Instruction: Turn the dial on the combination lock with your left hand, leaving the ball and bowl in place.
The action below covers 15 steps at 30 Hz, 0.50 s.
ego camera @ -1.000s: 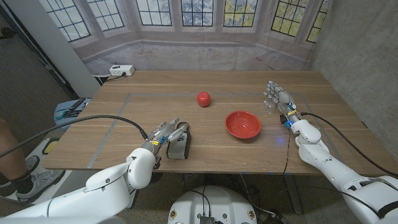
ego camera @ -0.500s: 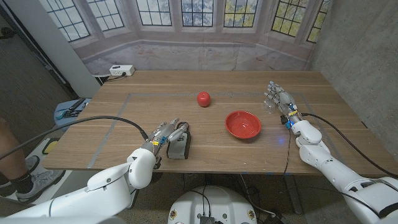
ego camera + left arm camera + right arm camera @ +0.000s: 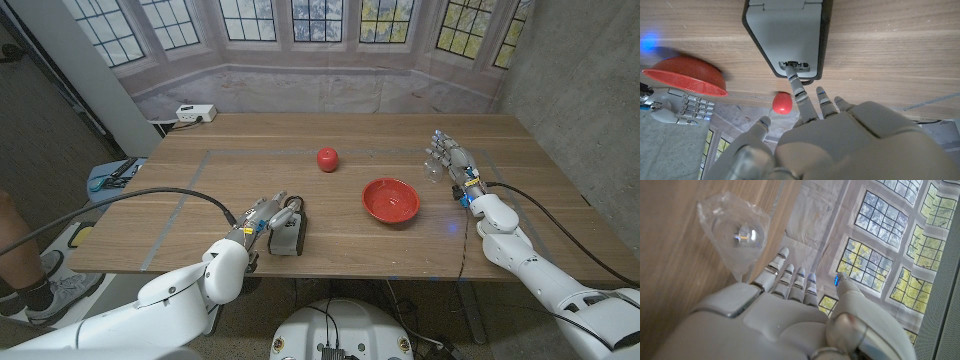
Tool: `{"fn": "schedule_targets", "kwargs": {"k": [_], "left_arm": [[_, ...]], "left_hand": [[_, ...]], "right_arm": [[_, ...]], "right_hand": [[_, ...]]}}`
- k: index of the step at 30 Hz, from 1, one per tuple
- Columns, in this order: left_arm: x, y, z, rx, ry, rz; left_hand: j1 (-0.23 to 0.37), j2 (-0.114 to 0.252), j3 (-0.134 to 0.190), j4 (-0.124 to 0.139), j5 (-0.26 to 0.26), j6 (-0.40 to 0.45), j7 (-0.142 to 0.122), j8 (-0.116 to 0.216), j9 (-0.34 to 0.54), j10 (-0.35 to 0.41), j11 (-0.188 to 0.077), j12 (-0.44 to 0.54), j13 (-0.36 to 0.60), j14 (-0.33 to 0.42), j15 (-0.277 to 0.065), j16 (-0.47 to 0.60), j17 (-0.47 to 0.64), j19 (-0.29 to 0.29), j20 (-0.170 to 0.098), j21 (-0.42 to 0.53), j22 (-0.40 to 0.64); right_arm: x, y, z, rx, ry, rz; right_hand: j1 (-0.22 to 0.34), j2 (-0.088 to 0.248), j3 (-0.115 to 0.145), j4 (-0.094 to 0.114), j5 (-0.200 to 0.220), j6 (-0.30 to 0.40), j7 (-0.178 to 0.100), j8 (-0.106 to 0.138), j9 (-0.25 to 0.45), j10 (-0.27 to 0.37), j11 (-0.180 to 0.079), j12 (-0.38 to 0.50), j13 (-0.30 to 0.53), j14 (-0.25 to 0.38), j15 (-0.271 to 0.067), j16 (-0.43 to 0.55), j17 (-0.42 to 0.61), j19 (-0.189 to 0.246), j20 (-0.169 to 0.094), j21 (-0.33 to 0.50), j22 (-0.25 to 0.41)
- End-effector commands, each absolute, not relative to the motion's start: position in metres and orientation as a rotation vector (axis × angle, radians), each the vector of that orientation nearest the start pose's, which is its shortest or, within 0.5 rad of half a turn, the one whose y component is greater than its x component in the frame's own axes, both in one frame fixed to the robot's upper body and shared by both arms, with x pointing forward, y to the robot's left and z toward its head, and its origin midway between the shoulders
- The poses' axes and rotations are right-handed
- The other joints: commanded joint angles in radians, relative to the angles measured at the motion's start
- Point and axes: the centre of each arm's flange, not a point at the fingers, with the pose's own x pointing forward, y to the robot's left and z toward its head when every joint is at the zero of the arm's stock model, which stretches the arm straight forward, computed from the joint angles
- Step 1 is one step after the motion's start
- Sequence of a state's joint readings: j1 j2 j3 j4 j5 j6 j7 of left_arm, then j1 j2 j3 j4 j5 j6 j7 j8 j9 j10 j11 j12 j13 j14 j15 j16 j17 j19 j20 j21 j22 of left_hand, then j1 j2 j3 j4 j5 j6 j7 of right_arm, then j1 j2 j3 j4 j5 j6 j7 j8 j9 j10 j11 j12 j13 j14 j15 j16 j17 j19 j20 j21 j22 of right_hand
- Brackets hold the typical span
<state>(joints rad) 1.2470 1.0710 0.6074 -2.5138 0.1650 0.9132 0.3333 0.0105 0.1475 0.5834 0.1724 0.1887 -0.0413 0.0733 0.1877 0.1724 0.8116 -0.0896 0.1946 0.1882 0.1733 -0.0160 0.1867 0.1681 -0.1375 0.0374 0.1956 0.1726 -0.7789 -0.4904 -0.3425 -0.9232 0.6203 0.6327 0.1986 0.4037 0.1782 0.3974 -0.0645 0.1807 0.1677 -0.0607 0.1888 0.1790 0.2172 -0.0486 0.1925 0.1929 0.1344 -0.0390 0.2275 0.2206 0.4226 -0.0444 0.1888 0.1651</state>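
Grey combination lock (image 3: 286, 236) sits near our table's (image 3: 200, 190) front edge; our left hand (image 3: 262, 219) touches its dial with one fingertip (image 3: 791, 76), other fingers loose. Our right hand (image 3: 452, 163) stands open, holding nothing, beyond the red bowl (image 3: 390, 200) and ball (image 3: 327, 159).

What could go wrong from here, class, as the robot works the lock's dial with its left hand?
1. In the left wrist view one finger of the left hand touches the dial on the combination lock; it may slip off.
2. Pushing could slide the unsecured lock across the table.
3. The bowl and ball seem safely distant.
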Motion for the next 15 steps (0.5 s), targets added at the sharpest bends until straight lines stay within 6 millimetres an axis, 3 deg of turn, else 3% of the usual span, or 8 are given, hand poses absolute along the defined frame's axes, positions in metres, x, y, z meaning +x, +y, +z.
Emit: {"fn": "schedule_targets", "kwargs": {"k": [1, 15], "left_arm": [[0.4335, 0.2025, -0.1108, 1.15, -0.263, 0.008], [0.4311, 0.2033, -0.113, 1.136, -0.258, 0.003]], "left_hand": [[0.006, -0.005, 0.0, -0.002, 0.005, 0.004, 0.009, -0.004, 0.002, 0.01, -0.001, 0.002, 0.002, 0.01, -0.001, -0.001, 0.001, -0.003, 0.0, -0.001, 0.002], [0.005, -0.006, -0.002, -0.002, 0.006, 0.008, 0.011, -0.003, 0.002, 0.013, 0.002, 0.002, 0.002, 0.012, 0.0, -0.001, 0.001, -0.002, 0.0, -0.001, 0.002]], "right_arm": [[0.6562, -0.3633, -0.0604, -0.053, -0.712, 0.138], [0.6577, -0.3603, -0.0563, -0.063, -0.71, 0.143]], "right_hand": [[-0.004, 0.001, 0.004, 0.004, -0.005, -0.004, -0.004, 0.001, 0.004, -0.001, -0.001, 0.004, 0.002, -0.003, -0.047, 0.008, 0.005, 0.006, -0.04, 0.004, 0.005], [-0.006, 0.0, 0.004, 0.006, -0.006, -0.005, -0.007, 0.0, 0.004, -0.003, -0.003, 0.004, 0.002, -0.005, -0.051, 0.008, 0.005, 0.003, -0.043, 0.003, 0.005]]}}
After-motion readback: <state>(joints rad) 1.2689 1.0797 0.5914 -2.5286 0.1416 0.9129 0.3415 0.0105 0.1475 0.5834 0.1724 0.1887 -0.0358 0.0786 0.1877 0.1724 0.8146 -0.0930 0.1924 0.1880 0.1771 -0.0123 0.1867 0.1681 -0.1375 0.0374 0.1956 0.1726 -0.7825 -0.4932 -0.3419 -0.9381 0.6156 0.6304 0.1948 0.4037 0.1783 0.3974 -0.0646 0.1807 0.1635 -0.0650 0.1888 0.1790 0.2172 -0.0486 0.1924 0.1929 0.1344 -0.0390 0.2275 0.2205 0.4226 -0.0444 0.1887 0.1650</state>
